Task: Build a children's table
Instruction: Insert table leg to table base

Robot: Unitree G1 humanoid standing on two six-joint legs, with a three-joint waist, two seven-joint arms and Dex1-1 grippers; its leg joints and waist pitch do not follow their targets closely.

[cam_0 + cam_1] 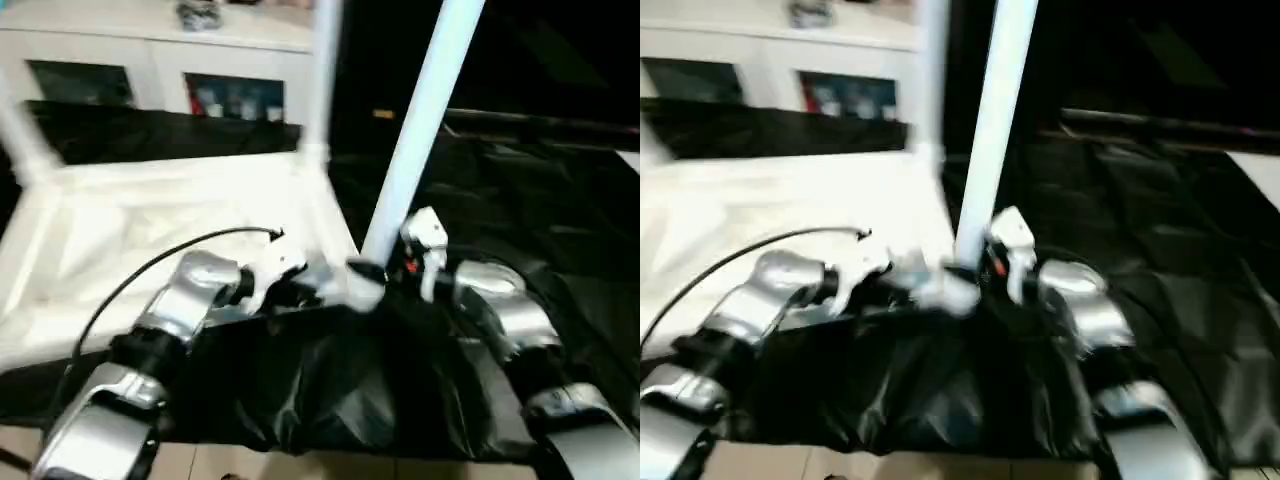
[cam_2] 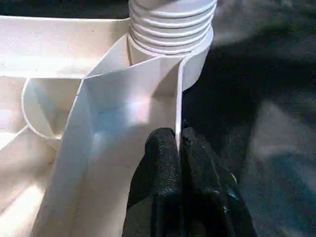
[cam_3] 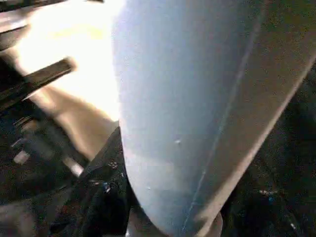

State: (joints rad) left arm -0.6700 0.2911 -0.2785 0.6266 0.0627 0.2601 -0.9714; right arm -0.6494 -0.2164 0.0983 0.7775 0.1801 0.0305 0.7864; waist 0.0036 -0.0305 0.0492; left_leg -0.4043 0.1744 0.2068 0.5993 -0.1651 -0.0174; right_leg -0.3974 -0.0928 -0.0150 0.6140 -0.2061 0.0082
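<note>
My left fingers [image 2: 178,148] pinch a thin rib wall of the small white plastic table top [image 1: 120,240], which lies upside down on the black-draped desk [image 1: 540,220], beside the corner socket where a threaded white leg end [image 2: 170,24] sits. My right fingers [image 3: 123,197] grip the base of that long round tapered white leg [image 1: 425,110], which rises tilted. Another leg [image 1: 322,70] stands at the far corner. A white cabinet with glass doors [image 1: 150,80] stands behind.
</note>
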